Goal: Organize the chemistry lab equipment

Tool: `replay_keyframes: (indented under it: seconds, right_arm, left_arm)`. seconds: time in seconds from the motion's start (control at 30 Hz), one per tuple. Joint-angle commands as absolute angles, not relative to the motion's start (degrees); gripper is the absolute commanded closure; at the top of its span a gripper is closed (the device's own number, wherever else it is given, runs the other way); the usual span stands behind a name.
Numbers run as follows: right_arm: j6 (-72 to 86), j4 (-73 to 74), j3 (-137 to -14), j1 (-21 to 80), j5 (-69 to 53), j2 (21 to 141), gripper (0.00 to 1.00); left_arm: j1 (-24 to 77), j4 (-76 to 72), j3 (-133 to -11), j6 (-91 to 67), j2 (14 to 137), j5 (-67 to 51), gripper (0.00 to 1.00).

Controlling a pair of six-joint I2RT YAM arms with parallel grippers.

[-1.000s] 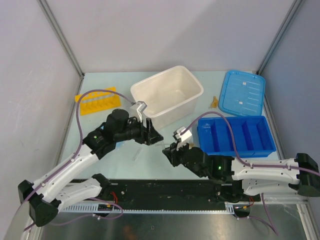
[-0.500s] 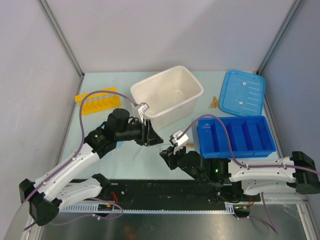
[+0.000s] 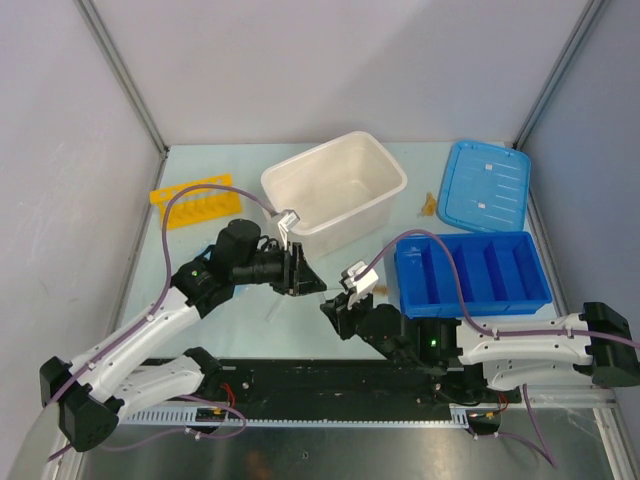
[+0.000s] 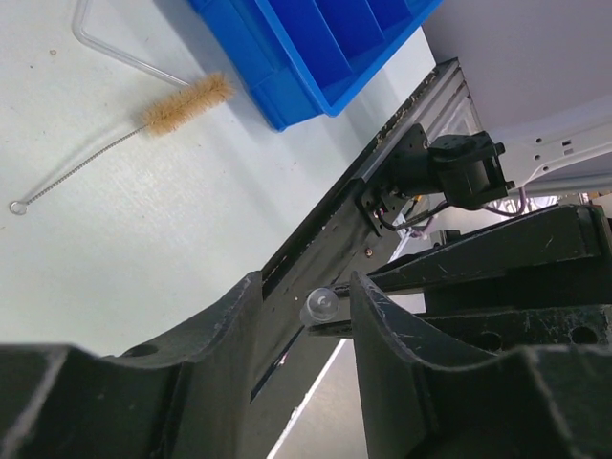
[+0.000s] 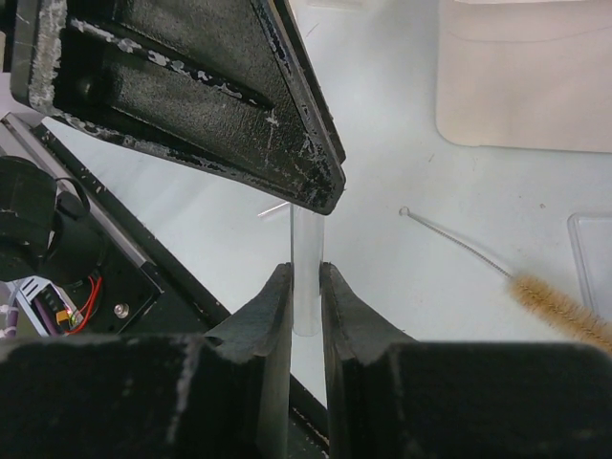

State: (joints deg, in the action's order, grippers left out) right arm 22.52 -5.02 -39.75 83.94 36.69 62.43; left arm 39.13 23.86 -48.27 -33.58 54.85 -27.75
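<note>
Short clear tube (image 5: pixel 306 234) is held in the narrowed right tool (image 5: pixel 305 275), above the table (image 3: pixel 200 160) near its near edge. Its far end is placed between the fingers of the left tool (image 4: pixel 306 282); a grip there cannot be told. Wire brush (image 4: pixel 186 100) is seen beside the blue tray (image 4: pixel 316 57).

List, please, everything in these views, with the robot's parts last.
white plastic tub: one, white, far centre
flat blue lid: one, blue, far right
blue divided plastic tray: one, blue, near right
yellow holed tube rack: one, yellow, far left
tiny amber piece: one, amber, between tub and lid
thin wire brush with tan bristles: one, tan, beside tray
pale clear flat piece: one, clear, beside bristles
short clear tube: one, clear, gripped, front centre
left gripper: one, black, at tube's end, grip unclear
right gripper: one, black, shut on tube
</note>
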Motion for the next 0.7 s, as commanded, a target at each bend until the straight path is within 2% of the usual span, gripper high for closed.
replay_keyframes:
  seconds: [0.0,0.2,0.33,0.4,0.5,0.57,0.67]
  right_arm:
    - [23.5,-7.5,-39.6,84.4,38.9,62.8,0.81]
    - [24.0,-7.6,-39.7,84.3,38.8,63.6,0.79]
    - [25.3,-7.2,-39.6,84.4,39.4,63.9,0.72]
    - [26.0,-7.0,-39.7,84.4,39.6,63.6,0.61]
    - [26.9,-6.3,-39.7,84.4,39.0,62.3,0.35]
    - [27.5,-5.7,-39.6,84.8,38.5,60.7,0.21]
    - [27.9,-4.2,-39.6,85.6,39.1,57.9,0.06]
  left_arm:
    - [38.8,23.2,-48.0,-33.3,54.4,-29.3,0.56]
    - [38.8,23.2,-47.7,-33.1,54.5,-29.5,0.75]
    - [38.8,23.2,-48.0,-33.1,54.0,-29.2,0.87]
    - [38.7,23.2,-48.3,-33.1,53.7,-27.8,0.9]
    - [37.9,23.4,-49.8,-32.4,52.9,-24.7,0.93]
    - [36.5,24.3,-52.2,-30.9,52.6,-21.4,0.94]
    - [33.5,26.7,-57.6,-27.1,52.6,-12.8,0.93]
